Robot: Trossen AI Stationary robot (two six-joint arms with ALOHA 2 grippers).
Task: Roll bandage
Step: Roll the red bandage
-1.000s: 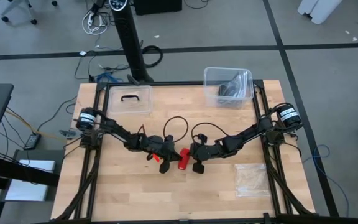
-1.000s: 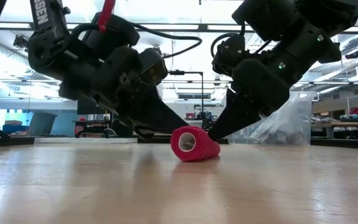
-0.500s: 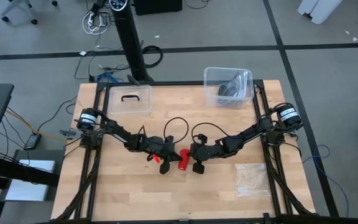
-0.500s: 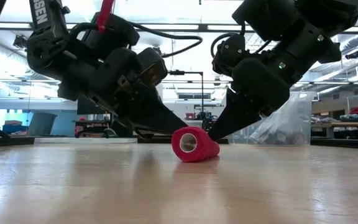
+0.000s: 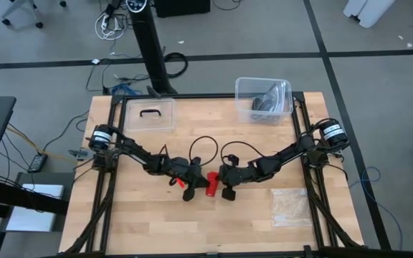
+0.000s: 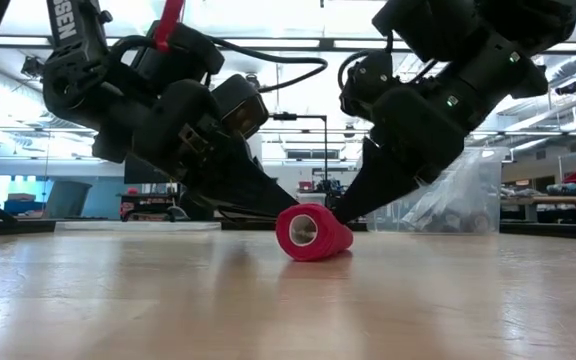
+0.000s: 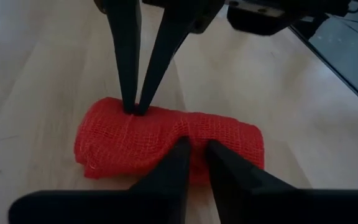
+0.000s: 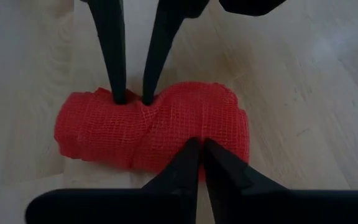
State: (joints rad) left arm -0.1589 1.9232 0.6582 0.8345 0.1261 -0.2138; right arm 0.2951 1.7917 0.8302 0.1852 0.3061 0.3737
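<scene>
Bandage (image 5: 210,184) rolled, pinched from both sides.
Left gripper (image 7: 192,144) and right gripper (image 8: 202,143) each nipped its fabric, probably to keep it wound.

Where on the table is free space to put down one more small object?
Bare wood lies along the near edge of the table, left of the clear plastic bag, and between the lidded box and the clear bin. The middle is crowded: the left hand and right hand both pinch the bandage.
</scene>
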